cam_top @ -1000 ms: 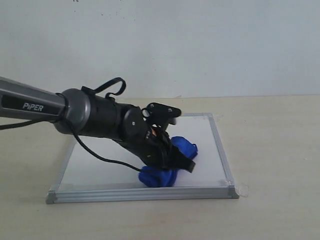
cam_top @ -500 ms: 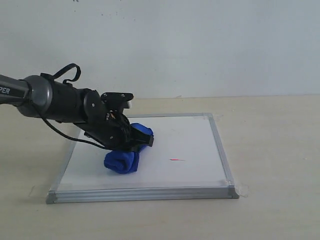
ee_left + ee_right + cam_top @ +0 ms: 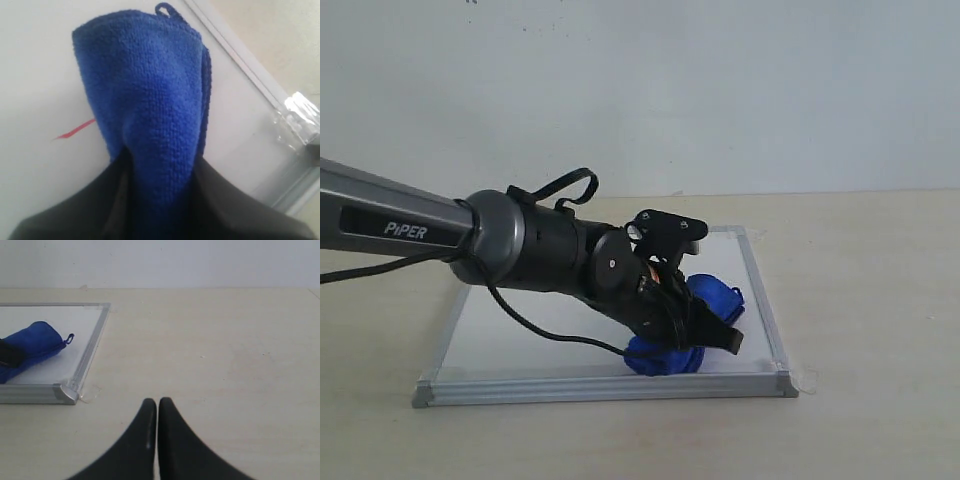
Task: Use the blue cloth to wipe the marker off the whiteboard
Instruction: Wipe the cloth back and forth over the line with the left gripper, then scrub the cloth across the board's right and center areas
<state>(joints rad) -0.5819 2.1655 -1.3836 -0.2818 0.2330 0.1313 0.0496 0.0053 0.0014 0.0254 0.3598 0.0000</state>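
The whiteboard [image 3: 520, 330] lies flat on the table, silver-framed. My left gripper [image 3: 698, 328] is shut on the blue cloth [image 3: 665, 356] and presses it onto the board near the front right corner. In the left wrist view the cloth [image 3: 150, 100] hangs out between the dark fingers [image 3: 220, 200] over the white surface. A short red stroke of the marker [image 3: 75, 131] shows beside the cloth; in the exterior view the arm hides it. My right gripper [image 3: 157, 401] is shut and empty above bare table, off the board's corner [image 3: 65, 393]. It also sees the cloth [image 3: 35, 342].
A bit of clear tape [image 3: 807, 379] sticks out at the board's front right corner, seen also as clear tape [image 3: 299, 114] in the left wrist view. A pale wall stands behind the table. Beige tabletop [image 3: 225, 355] lies right of the board.
The left gripper swept the cloth from the board's right to its middle, uncovering a short red stroke, then back to the right front, where arm and cloth now cover that spot.
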